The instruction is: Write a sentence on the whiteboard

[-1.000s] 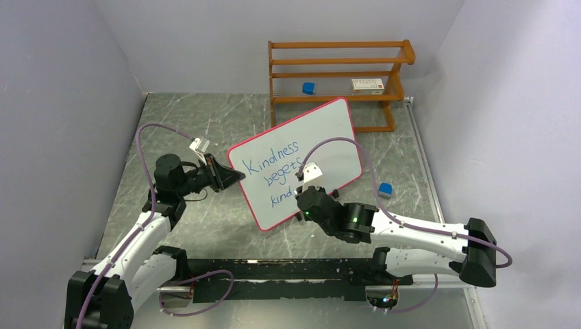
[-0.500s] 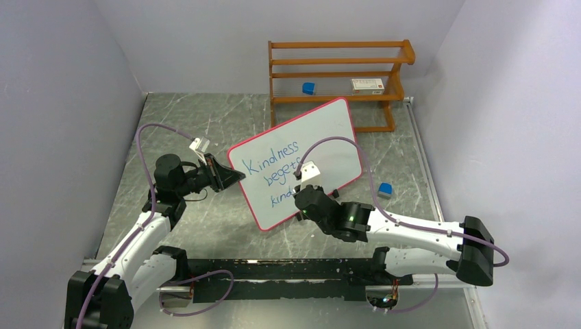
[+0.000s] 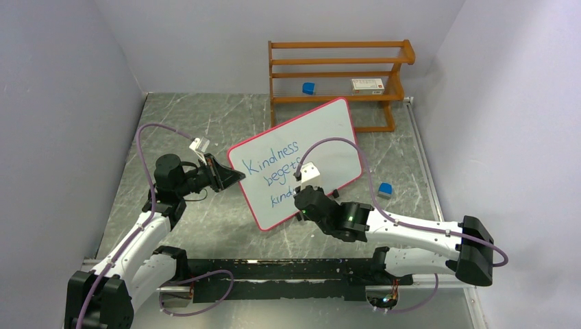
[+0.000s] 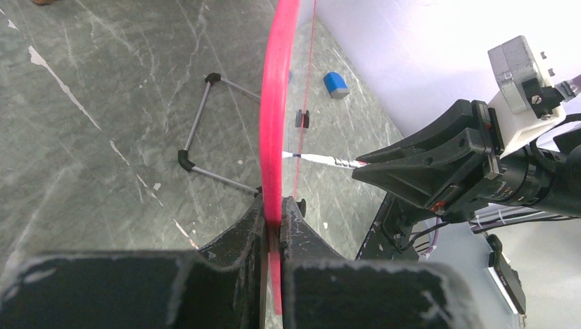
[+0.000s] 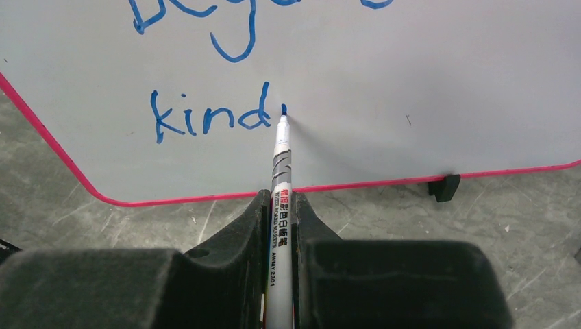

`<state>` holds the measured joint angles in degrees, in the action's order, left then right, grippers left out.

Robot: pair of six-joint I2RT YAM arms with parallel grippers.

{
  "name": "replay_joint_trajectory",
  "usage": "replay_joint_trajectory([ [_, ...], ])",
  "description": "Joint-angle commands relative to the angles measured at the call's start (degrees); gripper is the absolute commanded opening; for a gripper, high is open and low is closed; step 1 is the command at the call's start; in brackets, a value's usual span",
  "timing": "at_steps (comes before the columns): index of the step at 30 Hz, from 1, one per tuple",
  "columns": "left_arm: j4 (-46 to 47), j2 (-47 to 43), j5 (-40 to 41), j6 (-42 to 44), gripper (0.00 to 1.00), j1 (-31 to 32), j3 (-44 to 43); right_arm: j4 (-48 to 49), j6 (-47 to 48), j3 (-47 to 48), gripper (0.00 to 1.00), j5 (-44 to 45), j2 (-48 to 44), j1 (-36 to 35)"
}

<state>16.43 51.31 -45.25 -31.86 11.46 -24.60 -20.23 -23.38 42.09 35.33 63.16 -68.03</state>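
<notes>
The whiteboard [image 3: 329,130] stands propped at a tilt on the table, with a wooden rack [image 3: 339,75] behind its far corner. At the board's left edge, the left claw [image 4: 276,221] is pinched tight on the red rim, steadying it. At the board's lower edge, the right claw [image 5: 281,205] is clamped shut on a marker [image 5: 281,164]. The marker's blue tip touches the white face just right of the "d" in the third line. The sentence [image 3: 275,168] reads "Kindness", "begets" and, so far, "kind", so I'd say the last word is half written.

What worries me is pressure. The board leans on a thin wire stand [image 4: 199,137] behind it, and the left claw has only the narrow rim. A hard push from the marker could rock the board back or slide the rim through that pinch, and the letters would skew. Too light a touch would leave gaps in the stroke. The marker sticks out a long way from the fingers, so it might twist in the grip. The third line also sits close to the board's bottom rim, so any downward drift would run the writing off the white.
</notes>
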Motion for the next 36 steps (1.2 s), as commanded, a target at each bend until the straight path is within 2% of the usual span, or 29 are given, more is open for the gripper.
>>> replay_joint_trajectory([
  [1,-0.9,-0.1,1.6,0.9,0.05,0.3,-1.6,-1.6,-1.3,-0.9,0.00,-0.7,-0.3,0.4],
  [36,-0.9,-0.1,1.5,0.9,0.05,0.3,-1.4,2.5,0.1,-0.2,0.00,3.4,-0.7,1.1],
])
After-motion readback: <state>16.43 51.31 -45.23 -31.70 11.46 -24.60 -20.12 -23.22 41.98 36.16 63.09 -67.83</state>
